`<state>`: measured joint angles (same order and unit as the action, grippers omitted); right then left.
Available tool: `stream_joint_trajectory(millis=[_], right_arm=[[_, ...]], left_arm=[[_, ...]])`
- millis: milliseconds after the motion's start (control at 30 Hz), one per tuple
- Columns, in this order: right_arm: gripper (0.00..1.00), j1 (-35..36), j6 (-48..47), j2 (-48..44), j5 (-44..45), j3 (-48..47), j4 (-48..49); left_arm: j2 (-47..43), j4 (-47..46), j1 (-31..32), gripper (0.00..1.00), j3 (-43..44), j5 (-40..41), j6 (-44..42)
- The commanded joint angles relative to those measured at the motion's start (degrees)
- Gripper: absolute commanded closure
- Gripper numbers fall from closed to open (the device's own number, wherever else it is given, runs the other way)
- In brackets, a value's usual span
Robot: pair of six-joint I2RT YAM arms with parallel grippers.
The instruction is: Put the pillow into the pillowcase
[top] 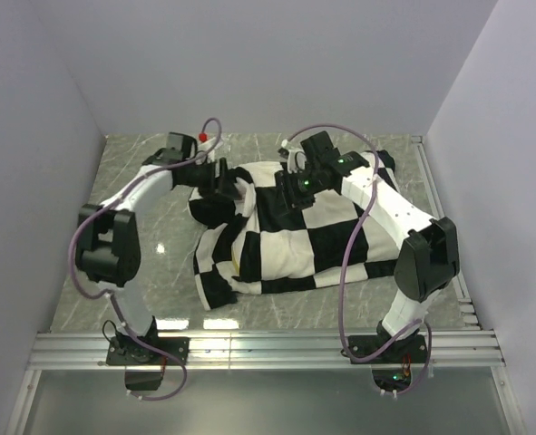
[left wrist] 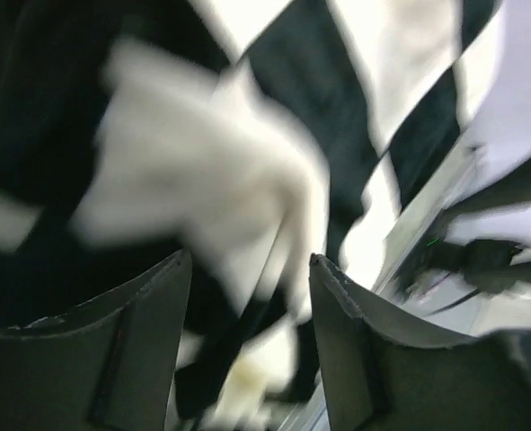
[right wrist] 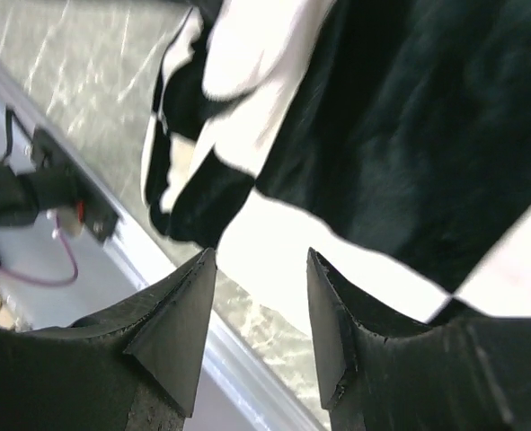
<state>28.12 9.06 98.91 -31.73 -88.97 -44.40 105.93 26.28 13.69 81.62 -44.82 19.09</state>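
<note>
A: Pillow in yet?
B: Seemingly so. The black-and-white checkered fabric pillowcase (top: 286, 240) bulges at the middle of the grey marbled counter (top: 159, 227), and no cream pillow shows.
A: Hands?
B: At its ten o'clock corner the left hand (left wrist: 252, 260), grip unclear; at twelve the right hand (right wrist: 261, 260), parted and empty.

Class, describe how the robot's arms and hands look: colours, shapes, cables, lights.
The left arm and right arm have white links, black joints and looping mauve cables. Green lights glow near the right wrist. The left hand and right hand each have two dark, wedge-shaped fingers.
</note>
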Motion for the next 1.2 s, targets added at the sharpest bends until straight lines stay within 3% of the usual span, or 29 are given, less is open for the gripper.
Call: stream_joint_trajectory(millis=[0, 33, 167, 267, 300, 500, 700, 767, 800, 833, 933, 1067, 1100, 1167], right_arm=[[0.48, 2.72, -2.73, -2.85, -4.13, 0.38, -1.3], [0.48, 3.34, -2.64, -2.76, -4.05, 0.55, -1.13], [0.47, 7.81, -1.86, -0.66, -3.61, 0.81, -0.95], [0.46, 9.93, -0.8, 1.1, -1.77, 1.17, -0.77], [0.39, 11.5, -0.01, 1.54, -0.46, 1.17, -0.77], [0.32, 15.03, 2.97, 5.85, 6.84, 0.64, 0.54], [0.31, 16.09, 7.1, 11.38, 12.55, -2.61, 2.04], [0.32, 16.62, 7.64, 14.1, 15.1, -3.92, 2.04], [0.33, 16.7, 8.42, 14.98, 17.55, -4.11, 2.13], [0.36, 16.53, 9.04, 16.65, 17.75, -3.85, 2.48], [0.51, 15.22, 10.98, 19.81, 14.61, -3.05, 3.88], [0.73, 10.84, 12.38, 22.2, 12.31, -4.37, 4.84], [0.77, 9.77, 13.6, 22.29, 11.78, -4.28, 5.72], [0.88, 7.58, 15.97, 22.11, 10.2, -4.28, 8.35]], left_arm=[[-12.22, 17.29, -0.86, 0.39, -2.95, 1.48, -18.28], [-14.24, 18.88, -0.86, 0.22, -4.96, 1.92, -21.17], [-24.25, 15.76, -0.69, 0.21, -19.44, 4.56, -21.66], [-26.82, 10.3, 0.1, 0.27, -26.84, 8.68, -14.01], [-27.0, 7.32, 1.06, 0.29, -27.91, 12.17, -12.86], [-23.32, -0.43, 4.24, 0.31, -29.68, 20.2, -8.9], [-17.78, -7.29, 3.62, 0.4, -30.65, 16.17, -4.77], [-16.2, -9.14, 2.75, 0.54, -31.26, 13.98, -3.1], [-15.76, -9.49, 2.31, 0.62, -31.44, 12.4, -2.66], [-15.67, -9.84, 1.78, 0.8, -32.05, 10.56, -2.74], [-16.54, -7.14, 1.34, 1.0, -31.01, 5.54, -6.15], [-16.81, 5.32, -0.07, 1.0, -27.14, -3.33, -15.64], [-16.72, 12.58, -0.24, 1.0, -26.18, -7.61, -18.45], [-16.28, 18.86, -0.6, 1.0, -23.45, -11.16, -28.55]])
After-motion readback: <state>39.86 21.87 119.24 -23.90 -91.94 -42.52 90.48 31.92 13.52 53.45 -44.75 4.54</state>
